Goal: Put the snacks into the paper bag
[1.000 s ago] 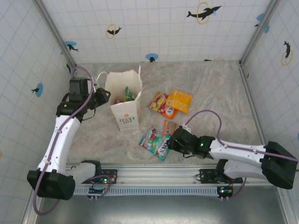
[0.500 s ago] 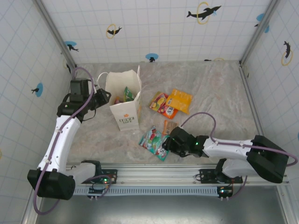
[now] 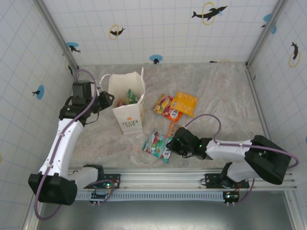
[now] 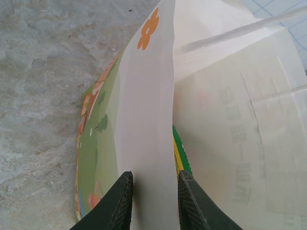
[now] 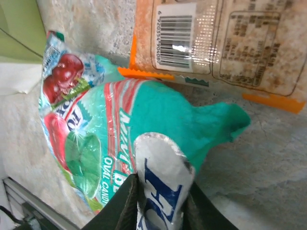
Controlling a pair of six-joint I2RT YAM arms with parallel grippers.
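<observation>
One barcode on orange-edged packet

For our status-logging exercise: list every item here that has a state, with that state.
paper bag: upright, open, holding packets.
left tool: part open around the paper bag's wall.
right tool: closing on the teal candy packet.
teal candy packet: between the right tool's closing jaws.
barcode packet: back side up.

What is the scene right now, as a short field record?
left gripper: part open around a wall of the paper bag
right gripper: closing on the blue-lettered end of the teal mint packet
in bag: green packet visible
on table: orange packet, red-and-yellow packet, barcode packet, teal mint packet
</observation>
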